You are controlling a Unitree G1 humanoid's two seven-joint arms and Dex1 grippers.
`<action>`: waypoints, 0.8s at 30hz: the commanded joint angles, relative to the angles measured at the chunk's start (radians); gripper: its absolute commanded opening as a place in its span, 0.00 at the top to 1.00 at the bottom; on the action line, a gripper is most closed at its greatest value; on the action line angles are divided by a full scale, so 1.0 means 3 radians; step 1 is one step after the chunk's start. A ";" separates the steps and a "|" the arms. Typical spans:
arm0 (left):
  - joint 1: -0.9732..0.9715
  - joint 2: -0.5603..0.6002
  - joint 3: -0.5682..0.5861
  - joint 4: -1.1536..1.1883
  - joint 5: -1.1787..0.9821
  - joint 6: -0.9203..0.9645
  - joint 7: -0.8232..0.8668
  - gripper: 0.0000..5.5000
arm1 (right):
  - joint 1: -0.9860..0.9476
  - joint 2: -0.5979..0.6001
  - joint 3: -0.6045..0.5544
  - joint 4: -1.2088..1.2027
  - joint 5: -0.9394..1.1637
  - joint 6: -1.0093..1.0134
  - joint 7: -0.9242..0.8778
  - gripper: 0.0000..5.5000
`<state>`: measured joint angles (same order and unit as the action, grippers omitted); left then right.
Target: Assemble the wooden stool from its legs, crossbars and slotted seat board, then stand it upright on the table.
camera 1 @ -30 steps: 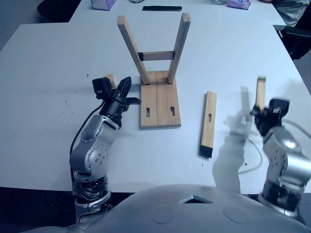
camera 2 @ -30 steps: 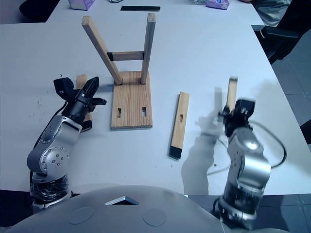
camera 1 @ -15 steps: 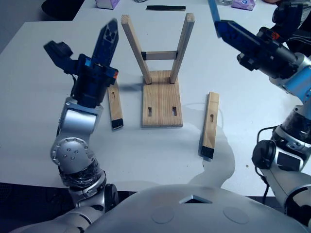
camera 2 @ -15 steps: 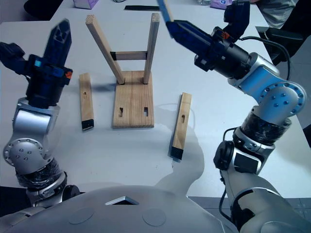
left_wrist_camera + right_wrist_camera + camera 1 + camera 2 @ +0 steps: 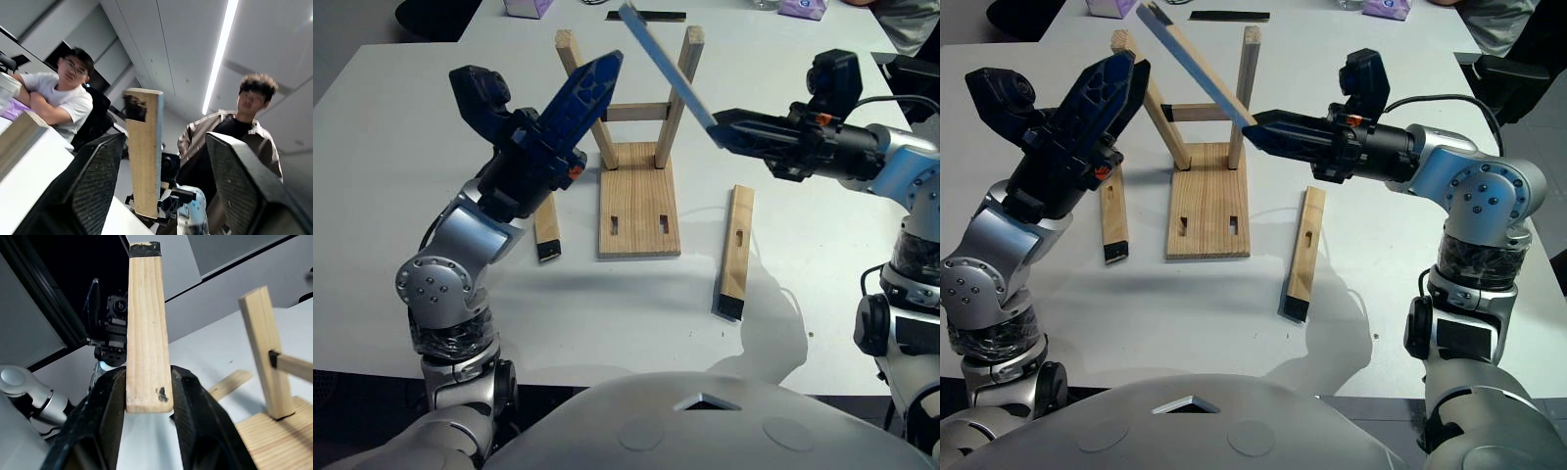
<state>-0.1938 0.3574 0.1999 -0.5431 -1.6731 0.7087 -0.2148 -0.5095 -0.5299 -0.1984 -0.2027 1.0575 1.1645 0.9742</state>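
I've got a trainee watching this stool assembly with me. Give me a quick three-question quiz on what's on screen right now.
1. True or false: the left gripper is shut on a stool leg.
2. How many legs stand upright in the seat board? A) one B) two C) four
3. Fill in: the right gripper is shut on a wooden ____, raised above the table.
Key:
1. False: it is open and empty.
2. B: two, joined by a crossbar. One loose leg lies left of the board, another right of it.
3. bar: the wooden bar.
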 commanded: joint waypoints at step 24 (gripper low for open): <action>-0.0099 0.0314 -0.0183 0.0028 0.0259 0.0100 -0.0531 0.60 | 0.0441 -0.0285 0.0108 -0.0313 0.0705 0.0272 -0.0111 0.76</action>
<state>-0.2194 0.4329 0.1512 -0.5142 -1.6042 0.7301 -0.3596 -0.3764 -0.5993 -0.1771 -0.2886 1.2584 1.2381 0.9482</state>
